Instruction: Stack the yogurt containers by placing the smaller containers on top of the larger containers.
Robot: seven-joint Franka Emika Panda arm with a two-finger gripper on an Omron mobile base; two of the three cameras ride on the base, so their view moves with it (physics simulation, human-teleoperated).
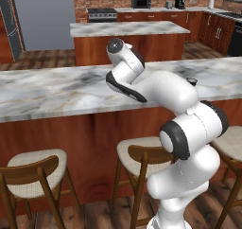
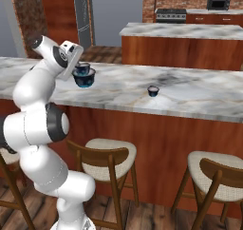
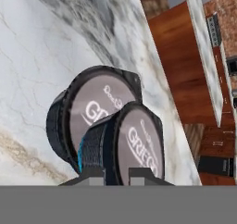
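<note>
Fingers (image 3: 115, 174) closed on middle tub (image 3: 134, 146), resting atop widest tub (image 3: 88, 112). Tubs look light, rigid, slick; grip sides below rim.

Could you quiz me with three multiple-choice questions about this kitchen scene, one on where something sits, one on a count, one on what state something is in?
1. Where is the tiniest tub?
A. Alone on the marble counter, apart from the other tubs
B. On a stool
C. On the far island

2. How many yogurt tubs appear in the right base view?
A. One
B. Two
C. Three

3. How does the middle-sized tub stand to the widest tub?
A. Beside it, well apart
B. Above it, at the gripper
C. Under it

Answers:
1 A, it stands by itself on the counter, to the right of the others.
2 C, two by the hand and one farther along.
3 B, the right base view shows it over the widest tub; whether it rests there cannot be told.
</note>
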